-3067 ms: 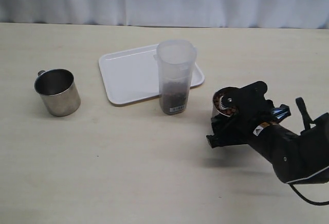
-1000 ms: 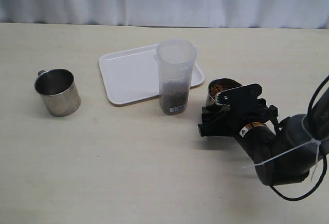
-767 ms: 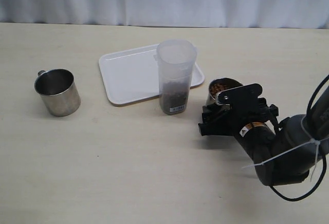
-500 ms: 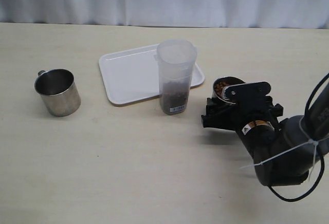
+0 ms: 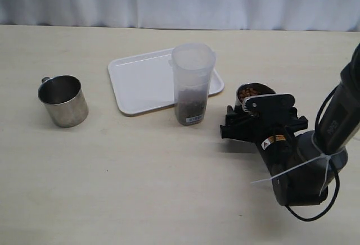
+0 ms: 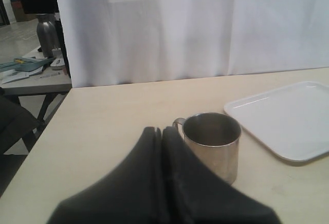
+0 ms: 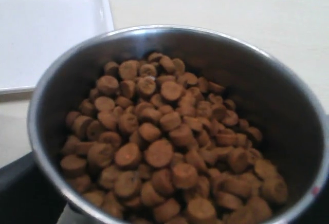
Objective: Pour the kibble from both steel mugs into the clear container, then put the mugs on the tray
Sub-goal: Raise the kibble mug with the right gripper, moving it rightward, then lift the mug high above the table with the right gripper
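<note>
The pale worktop (image 5: 140, 189) runs back to a white curtain (image 5: 180, 0). Near right, the right end effector (image 5: 244, 122) stands wide around a steel mug (image 5: 251, 92) full of kibble (image 7: 164, 147); its fingers are mostly hidden. The clear container (image 5: 192, 85), kibble low inside, hides part of the tray (image 5: 140, 79). Far left, the other mug (image 5: 63, 100) stands alone. The left end effector (image 6: 160, 183) is closed, empty.

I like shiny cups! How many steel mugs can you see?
2. One empty steel mug stands alone at the table's left. The other steel mug, full of kibble, sits at the right gripper, beside the clear container.
</note>
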Controlling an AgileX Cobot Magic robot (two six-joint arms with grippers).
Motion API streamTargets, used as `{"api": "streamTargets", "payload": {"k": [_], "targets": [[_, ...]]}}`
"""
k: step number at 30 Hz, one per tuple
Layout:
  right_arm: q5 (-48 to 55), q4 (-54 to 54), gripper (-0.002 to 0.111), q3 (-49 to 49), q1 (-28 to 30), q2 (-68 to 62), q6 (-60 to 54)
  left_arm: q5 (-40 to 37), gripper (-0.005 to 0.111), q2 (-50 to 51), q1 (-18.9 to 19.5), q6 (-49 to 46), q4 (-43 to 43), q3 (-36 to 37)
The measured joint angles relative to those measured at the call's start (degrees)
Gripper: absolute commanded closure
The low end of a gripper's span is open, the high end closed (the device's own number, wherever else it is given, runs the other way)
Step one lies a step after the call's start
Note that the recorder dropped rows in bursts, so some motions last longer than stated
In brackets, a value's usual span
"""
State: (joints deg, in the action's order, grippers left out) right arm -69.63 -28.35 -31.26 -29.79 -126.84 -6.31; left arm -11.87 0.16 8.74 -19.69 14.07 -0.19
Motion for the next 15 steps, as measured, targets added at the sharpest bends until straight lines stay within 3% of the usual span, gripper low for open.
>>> {"api": "streamTargets", "payload": {"k": [4,6,7,9,10,15], "targets": [[0.0,-0.1,0.026,0.0,0.0,0.0,0.0,0.0,0.107,0.0,0.0,0.0,0.0,0.0],[-0.1,-1.2,0.050,0.0,0.0,0.0,0.0,0.0,0.107,0.0,0.0,0.0,0.0,0.0],[-0.1,-1.6,0.074,0.0,0.0,0.0,0.0,0.0,0.107,0.0,0.0,0.0,0.0,0.0],[0.0,-2.1,0.099,0.0,0.0,0.0,0.7,0.0,0.107,0.0,0.0,0.0,0.0,0.0],[0.0,-2.2,0.103,0.0,0.0,0.0,0.9,0.0,0.107,0.0,0.0,0.0,0.0,0.0],[1.8,-3.8,0.104,2.1,0.0,3.3,-3.1,0.0,0.107,0.0,0.0,0.0,0.0,0.0]]}}
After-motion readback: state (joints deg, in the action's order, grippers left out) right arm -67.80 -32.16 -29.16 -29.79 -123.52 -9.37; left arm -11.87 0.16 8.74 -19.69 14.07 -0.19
